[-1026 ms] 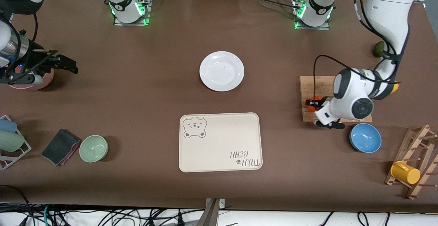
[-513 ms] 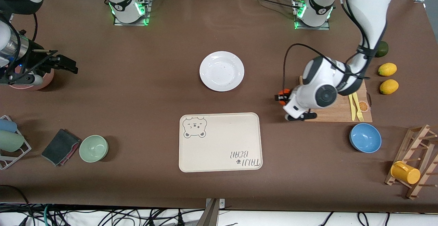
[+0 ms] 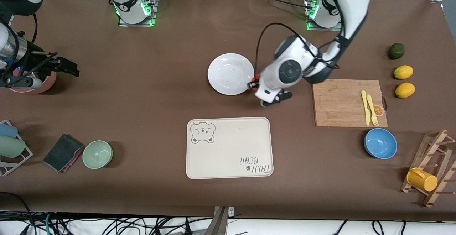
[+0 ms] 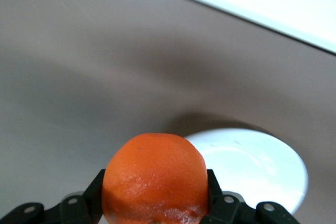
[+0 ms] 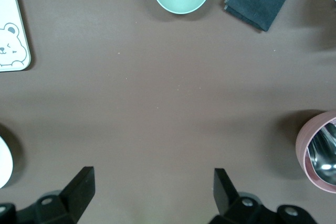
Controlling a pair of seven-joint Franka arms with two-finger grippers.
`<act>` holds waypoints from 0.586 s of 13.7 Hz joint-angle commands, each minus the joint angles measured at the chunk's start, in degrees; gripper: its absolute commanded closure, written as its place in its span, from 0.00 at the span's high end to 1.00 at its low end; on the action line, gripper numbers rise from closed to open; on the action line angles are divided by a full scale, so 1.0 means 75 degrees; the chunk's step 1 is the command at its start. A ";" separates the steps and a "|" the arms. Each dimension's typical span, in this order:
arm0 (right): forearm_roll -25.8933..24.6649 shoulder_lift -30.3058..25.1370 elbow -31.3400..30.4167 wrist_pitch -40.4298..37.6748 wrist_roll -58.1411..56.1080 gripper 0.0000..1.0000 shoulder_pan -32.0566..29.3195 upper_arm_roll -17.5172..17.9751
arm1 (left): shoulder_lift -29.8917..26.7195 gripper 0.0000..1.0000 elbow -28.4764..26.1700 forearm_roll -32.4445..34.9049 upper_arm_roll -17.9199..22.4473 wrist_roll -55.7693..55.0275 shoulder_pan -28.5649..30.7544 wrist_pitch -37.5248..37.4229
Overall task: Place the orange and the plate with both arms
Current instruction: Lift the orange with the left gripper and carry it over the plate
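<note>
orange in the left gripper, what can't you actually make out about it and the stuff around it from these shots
- Small round bright orange fruit: front view shows a sliver; the left gripper and its wrist hide the rest. Its underside is cut off in the left wrist view.
- Round white glossy plate: the fruit covers part of it in the left wrist view.
- Pink cup: cut by the right wrist view's edge and hidden under the open right gripper in front view.
</note>
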 commanded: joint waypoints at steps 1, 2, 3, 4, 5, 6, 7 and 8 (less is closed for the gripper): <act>-0.0019 -0.0013 0.0092 -0.0134 -0.0071 1.00 -0.0022 -0.0009 | 0.0166 0.09 0.0030 -0.0184 0.0078 -0.1186 -0.0740 0.0648; -0.0019 -0.0013 0.0092 -0.0134 -0.0071 1.00 -0.0022 0.0002 | 0.0318 0.08 0.0030 -0.0195 0.0078 -0.1421 -0.0939 0.0941; -0.0019 -0.0013 0.0080 -0.0134 -0.0071 1.00 -0.0022 -0.0009 | 0.0447 0.08 0.0030 -0.0195 0.0078 -0.1679 -0.1069 0.1211; -0.0019 -0.0013 0.0080 -0.0134 -0.0083 1.00 -0.0022 0.0002 | 0.0600 0.08 0.0030 -0.0184 0.0078 -0.1855 -0.1279 0.1469; -0.0019 -0.0013 0.0080 -0.0134 -0.0071 1.00 -0.0022 -0.0009 | 0.0717 0.08 0.0030 -0.0149 0.0101 -0.1962 -0.1374 0.1657; -0.0019 -0.0013 0.0080 -0.0134 -0.0071 1.00 -0.0022 -0.0009 | 0.0927 0.08 0.0030 -0.0172 0.0102 -0.1997 -0.1398 0.1879; -0.0019 -0.0013 0.0080 -0.0134 -0.0071 1.00 -0.0022 -0.0009 | 0.1045 0.08 0.0030 -0.0160 0.0102 -0.2079 -0.1410 0.2102; -0.0019 -0.0013 0.0080 -0.0134 -0.0083 1.00 -0.0022 0.0002 | 0.1058 0.09 0.0030 -0.0148 0.0102 -0.2196 -0.1421 0.2139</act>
